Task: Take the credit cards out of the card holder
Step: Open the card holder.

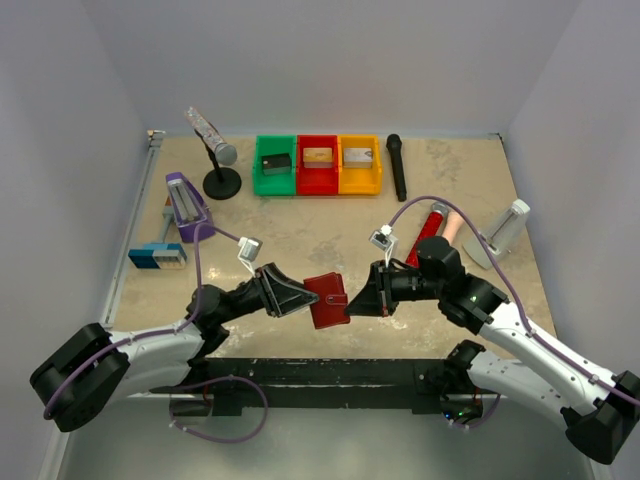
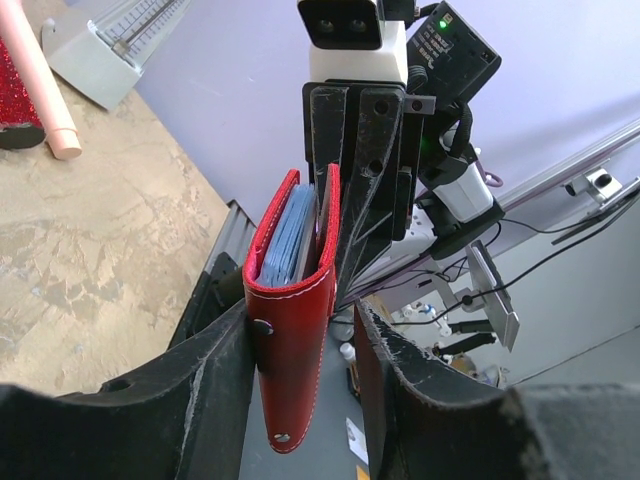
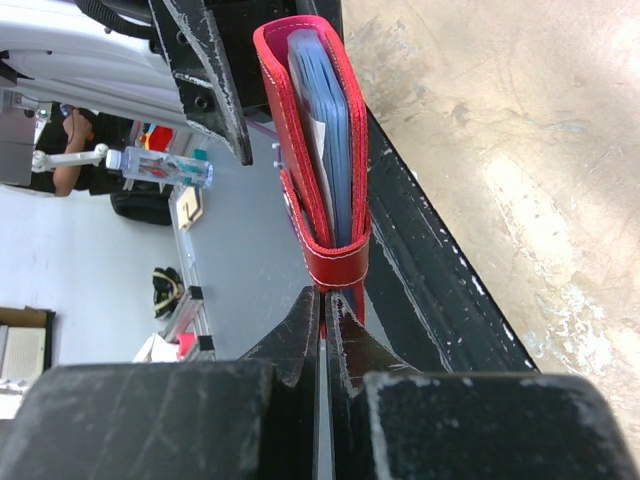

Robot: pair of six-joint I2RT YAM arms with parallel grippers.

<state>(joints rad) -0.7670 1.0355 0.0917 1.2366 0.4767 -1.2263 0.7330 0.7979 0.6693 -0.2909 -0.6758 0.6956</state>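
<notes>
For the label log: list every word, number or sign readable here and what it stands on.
No text can be read in any view.
Card holder: plain red, no print showing.
Blue box: markings too small.
Bottle label: blurred.
Grey stand: tick marks, no legible numbers.

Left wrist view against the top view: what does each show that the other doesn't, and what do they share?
Only the left wrist view: the wallet seen edge-on, with light blue pockets between its red covers and two studs on its strap. Only the top view: the green, red and yellow bins, two microphones, and both arms whole. Both: the wallet between the left gripper, whose fingers straddle it, and the right gripper at its far end.
</notes>
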